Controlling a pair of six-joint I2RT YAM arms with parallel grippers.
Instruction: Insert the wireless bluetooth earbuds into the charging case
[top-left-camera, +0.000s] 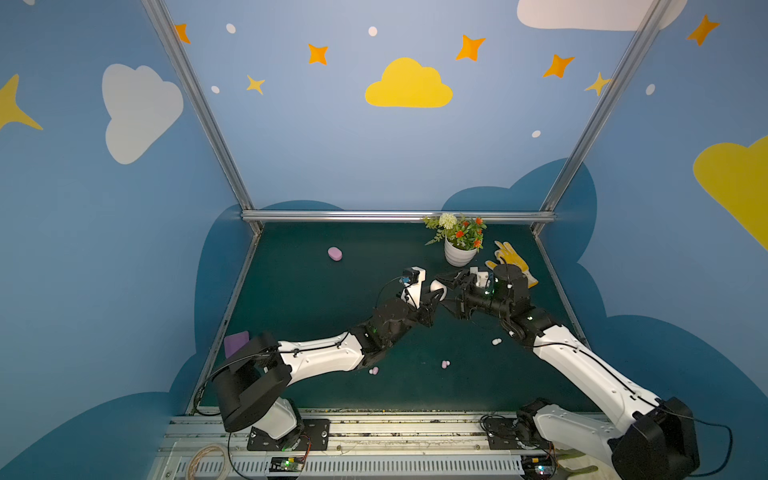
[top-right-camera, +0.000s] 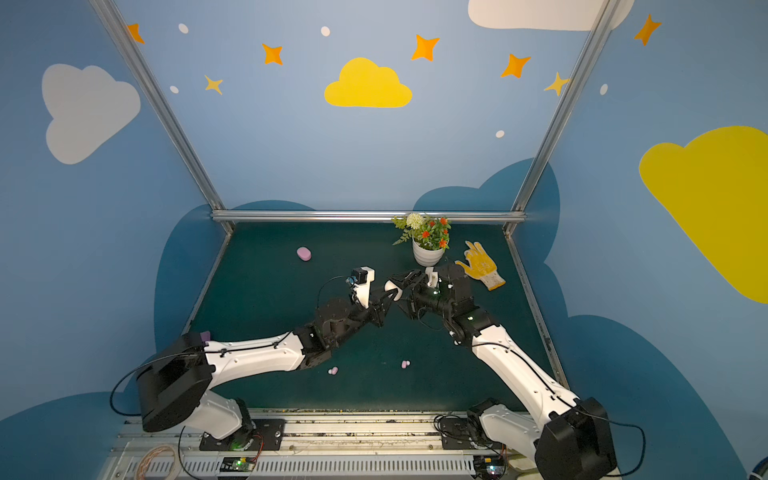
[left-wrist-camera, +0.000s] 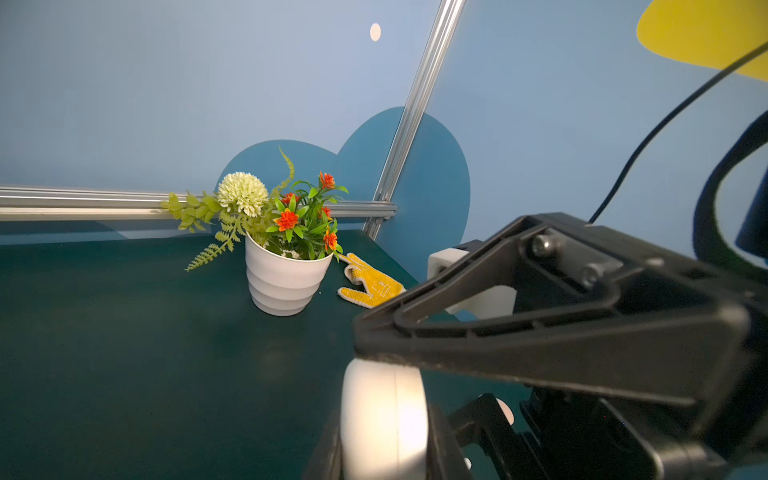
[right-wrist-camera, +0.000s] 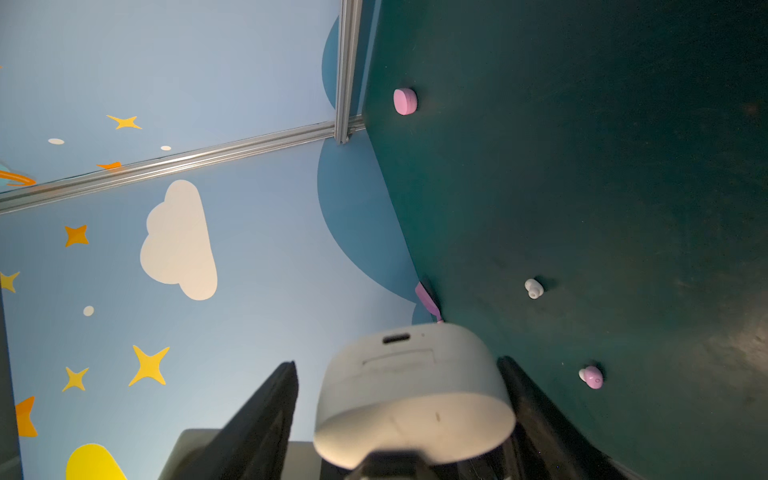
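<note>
A white pebble-shaped charging case (top-left-camera: 437, 286) (top-right-camera: 392, 289) hangs above the middle of the table, lid closed. My left gripper (left-wrist-camera: 384, 449) is shut on its flat sides (left-wrist-camera: 382, 419). My right gripper (right-wrist-camera: 399, 411) is open and straddles the same case (right-wrist-camera: 415, 386) from the opposite side: one finger lies against it and the other finger (right-wrist-camera: 266, 415) stands clear. Loose earbuds lie on the mat nearer the front: a white one (top-left-camera: 496, 341) (right-wrist-camera: 533, 288), a lilac one (top-left-camera: 445, 364) (top-right-camera: 405, 364) and a pink one (top-left-camera: 374, 370) (top-right-camera: 333, 370).
A closed pink case (top-left-camera: 335, 253) (right-wrist-camera: 405, 101) lies at the back left. A purple spatula lies at the left edge by the arm's shoulder. A white flower pot (top-left-camera: 459, 249) (left-wrist-camera: 286, 282) and a yellow glove (top-left-camera: 513, 259) stand at the back right.
</note>
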